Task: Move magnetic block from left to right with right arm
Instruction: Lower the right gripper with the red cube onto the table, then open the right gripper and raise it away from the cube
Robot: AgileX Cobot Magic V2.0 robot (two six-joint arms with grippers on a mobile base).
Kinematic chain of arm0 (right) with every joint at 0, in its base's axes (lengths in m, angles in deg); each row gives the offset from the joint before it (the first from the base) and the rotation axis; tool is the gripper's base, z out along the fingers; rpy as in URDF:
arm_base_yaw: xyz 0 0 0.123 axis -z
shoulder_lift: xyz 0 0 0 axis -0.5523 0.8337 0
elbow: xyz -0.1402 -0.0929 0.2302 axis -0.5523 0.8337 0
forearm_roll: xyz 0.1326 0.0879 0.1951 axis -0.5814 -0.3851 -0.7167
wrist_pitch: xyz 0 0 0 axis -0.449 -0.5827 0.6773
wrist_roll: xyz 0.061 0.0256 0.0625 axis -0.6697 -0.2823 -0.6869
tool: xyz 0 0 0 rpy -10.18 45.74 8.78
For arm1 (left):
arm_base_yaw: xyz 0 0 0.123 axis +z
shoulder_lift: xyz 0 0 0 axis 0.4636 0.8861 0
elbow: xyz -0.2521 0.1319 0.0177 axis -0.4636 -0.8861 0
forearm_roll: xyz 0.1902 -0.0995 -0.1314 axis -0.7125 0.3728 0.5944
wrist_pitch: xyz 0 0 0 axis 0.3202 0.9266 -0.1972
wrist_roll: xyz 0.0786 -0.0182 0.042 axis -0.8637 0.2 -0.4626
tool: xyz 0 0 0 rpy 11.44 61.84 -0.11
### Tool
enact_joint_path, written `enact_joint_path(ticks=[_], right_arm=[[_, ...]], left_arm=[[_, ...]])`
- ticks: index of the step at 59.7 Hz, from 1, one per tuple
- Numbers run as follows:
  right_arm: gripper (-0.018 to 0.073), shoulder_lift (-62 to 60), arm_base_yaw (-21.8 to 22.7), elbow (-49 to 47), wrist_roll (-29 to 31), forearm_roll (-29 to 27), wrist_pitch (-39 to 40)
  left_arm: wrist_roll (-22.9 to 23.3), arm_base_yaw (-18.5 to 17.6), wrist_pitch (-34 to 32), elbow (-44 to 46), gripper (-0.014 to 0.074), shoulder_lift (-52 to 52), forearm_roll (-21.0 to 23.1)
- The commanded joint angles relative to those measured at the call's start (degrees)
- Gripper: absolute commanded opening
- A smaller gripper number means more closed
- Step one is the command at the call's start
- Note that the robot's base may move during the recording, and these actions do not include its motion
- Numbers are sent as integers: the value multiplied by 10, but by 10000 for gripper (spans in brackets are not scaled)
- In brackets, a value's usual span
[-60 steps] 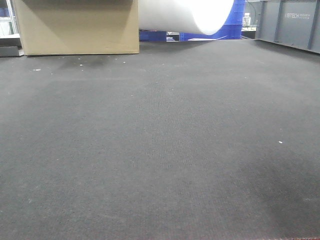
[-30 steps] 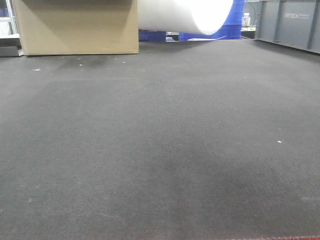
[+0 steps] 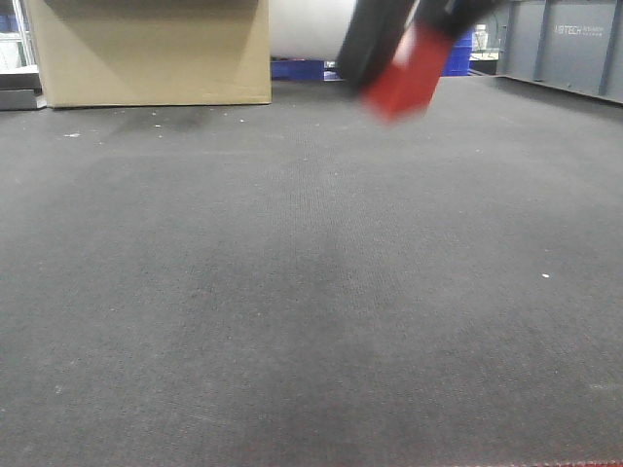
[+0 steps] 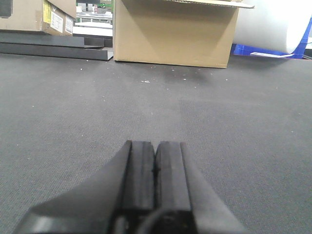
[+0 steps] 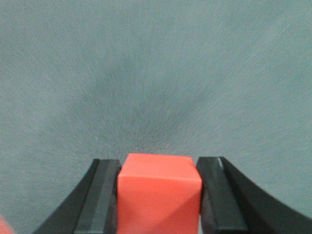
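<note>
Holding the magnetic block squarely between clenched right gripper jaws above the mat, you carry leftward; left gripper sits closed, empty.

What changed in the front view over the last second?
The right gripper has swung into view at the top, blurred, carrying the magnetic block above the mat; the wrist view shows the block clamped between its fingers. Earlier neither was visible. The cardboard box and the shut left gripper look unchanged.
</note>
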Motion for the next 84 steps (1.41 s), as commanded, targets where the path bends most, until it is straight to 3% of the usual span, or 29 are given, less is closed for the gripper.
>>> enact_joint_path(ticks=[1, 34, 40, 48, 51, 70, 84], right_arm=[[139, 22, 1, -22, 5, -6, 33], [158, 136, 1, -22, 5, -9, 37], [287, 136, 1, -22, 5, -12, 37], [585, 136, 1, -23, 0, -13, 33], [654, 136, 1, -23, 0, -13, 31], [579, 59, 1, -39, -30, -34, -8], [235, -85, 1, -13, -37, -61, 15]], left_arm=[[2, 1, -51, -5, -116, -8, 0], [2, 1, -51, -5, -116, -8, 0], [2, 1, -51, -5, -116, -8, 0], [2, 1, -51, -5, -116, -8, 0], [2, 1, -51, -5, -116, -8, 0], [2, 1, -51, -5, -116, -8, 0], [2, 1, -51, -5, -116, -8, 0]])
